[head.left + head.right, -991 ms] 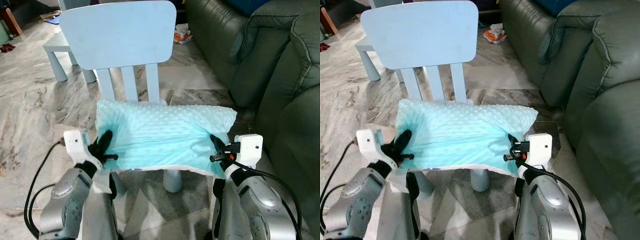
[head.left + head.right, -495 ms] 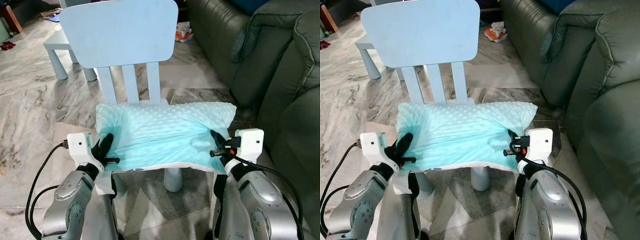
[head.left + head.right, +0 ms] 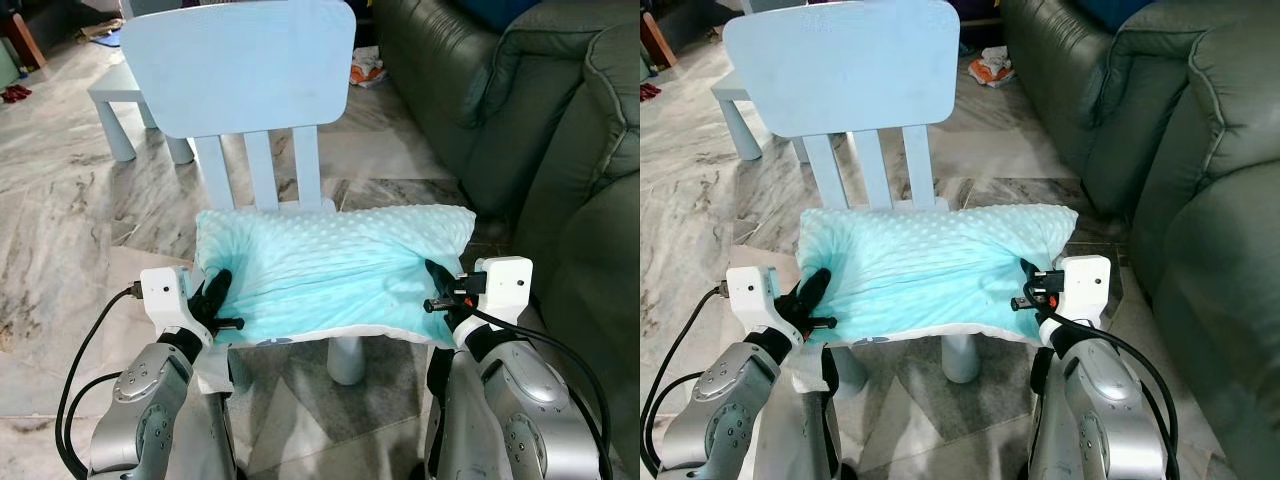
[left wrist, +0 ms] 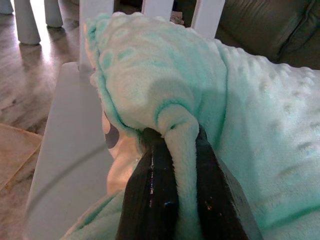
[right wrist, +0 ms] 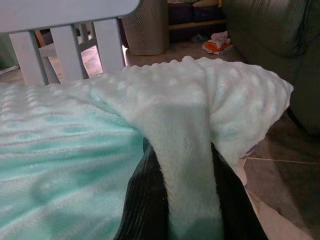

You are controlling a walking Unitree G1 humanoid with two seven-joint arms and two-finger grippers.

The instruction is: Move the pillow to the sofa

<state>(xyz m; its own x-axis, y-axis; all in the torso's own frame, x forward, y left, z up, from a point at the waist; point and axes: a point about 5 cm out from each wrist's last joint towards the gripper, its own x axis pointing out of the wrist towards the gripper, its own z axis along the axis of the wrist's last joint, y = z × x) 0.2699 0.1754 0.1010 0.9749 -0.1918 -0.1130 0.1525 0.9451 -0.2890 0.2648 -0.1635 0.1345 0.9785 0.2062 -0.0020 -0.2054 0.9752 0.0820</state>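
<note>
Mint-green dotted pillow lay mid-frame on the pale blue chair, the left end effector and right end effector each pinching a fabric fold; sofa at right.

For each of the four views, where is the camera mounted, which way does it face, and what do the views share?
Left eye view: head camera, facing forward and down at the pillow on the blue chair; both silver arms show, left gripper, right gripper.
Right eye view: same head, same scene, sofa on the robot's right.
Left wrist view: looks along its black fingers, a pillow fold pinched between them.
Right wrist view: along its fingers, likewise pinching a fold.
Shared: all four show the pillow and chair.
</note>
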